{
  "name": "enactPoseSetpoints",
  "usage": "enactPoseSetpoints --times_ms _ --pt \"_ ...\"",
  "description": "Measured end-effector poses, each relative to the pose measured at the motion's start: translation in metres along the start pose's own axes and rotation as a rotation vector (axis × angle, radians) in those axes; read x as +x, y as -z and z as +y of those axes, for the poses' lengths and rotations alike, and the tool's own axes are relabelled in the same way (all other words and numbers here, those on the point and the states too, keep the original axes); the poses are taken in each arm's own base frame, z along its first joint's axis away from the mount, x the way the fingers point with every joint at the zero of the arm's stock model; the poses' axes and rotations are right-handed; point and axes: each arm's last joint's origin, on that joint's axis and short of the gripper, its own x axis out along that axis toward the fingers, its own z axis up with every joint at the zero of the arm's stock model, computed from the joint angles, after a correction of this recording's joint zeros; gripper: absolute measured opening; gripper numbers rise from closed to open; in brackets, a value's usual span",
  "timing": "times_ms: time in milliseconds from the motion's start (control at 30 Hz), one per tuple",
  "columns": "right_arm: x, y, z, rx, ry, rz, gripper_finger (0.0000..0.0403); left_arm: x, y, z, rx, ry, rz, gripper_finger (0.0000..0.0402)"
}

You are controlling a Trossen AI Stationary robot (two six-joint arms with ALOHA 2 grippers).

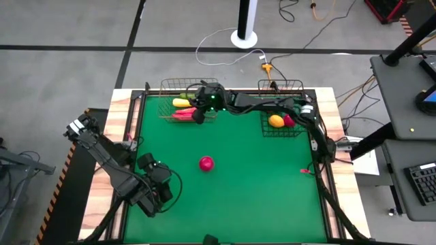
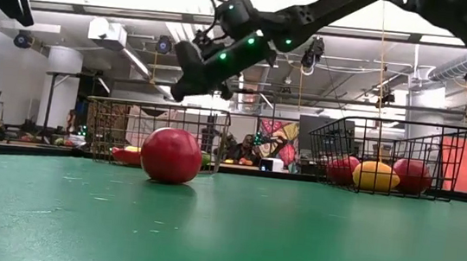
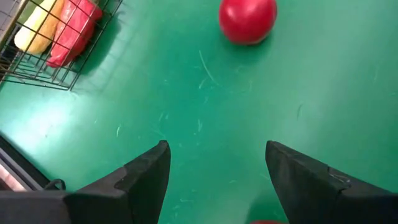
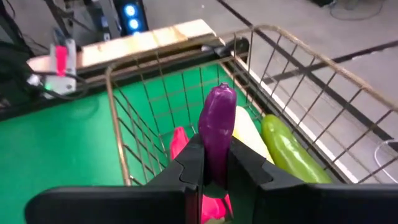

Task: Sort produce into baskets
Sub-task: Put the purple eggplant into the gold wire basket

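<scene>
Holding: the right tool [image 4: 216, 171] has its fingers clamped on a purple eggplant-shaped piece [image 4: 217, 127], gripped low on its body so the rounded end stands up between the fingers.
Where it is: the right tool hangs over the tan wire basket [image 1: 167, 87] at the far left of the bench [image 1: 238, 204], the piece not yet let go.
How the purple piece handles: I judge it a light, stiff toy with a smooth, somewhat slick skin; a grip across the narrow middle suits it, and a drop into the basket should do it no harm.
Tan basket contents: a green cucumber [image 4: 289, 149], a pale yellow long piece [image 4: 249, 138] and a red chili [image 4: 179, 142] lie under the held piece.
Dark basket: the black wire basket [image 1: 300, 86] at the far right holds a yellow lemon [image 1: 276, 121] and a dark-red round fruit [image 1: 289, 120]; the low view shows a second red fruit beside them.
Left on the bench: a red round fruit [image 1: 206, 163] sits near the middle, well apart from both baskets, and another red piece lies under the left tool.
How the red fruit handles: likely light and hard, and round enough to roll; take it across its widest part from above.
Left tool: the left tool [image 3: 214, 174] waits at the near left, fingers about half apart, holding nothing, pointed toward the red fruit.
</scene>
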Motion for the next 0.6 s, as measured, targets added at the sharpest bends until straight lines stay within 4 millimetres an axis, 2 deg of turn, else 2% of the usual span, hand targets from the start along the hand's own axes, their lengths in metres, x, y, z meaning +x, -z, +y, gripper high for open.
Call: enactPoseSetpoints --times_ms 233,600 --pt "0.012 0.0 -0.002 -0.007 0.029 0.051 0.0048 -0.002 0.001 -0.001 -0.013 -0.006 -0.049 0.0245" --pt "0.015 0.002 -0.004 0.002 0.054 0.071 0.0155 -0.002 0.0 -0.001 -0.021 -0.007 -0.076 0.0245"
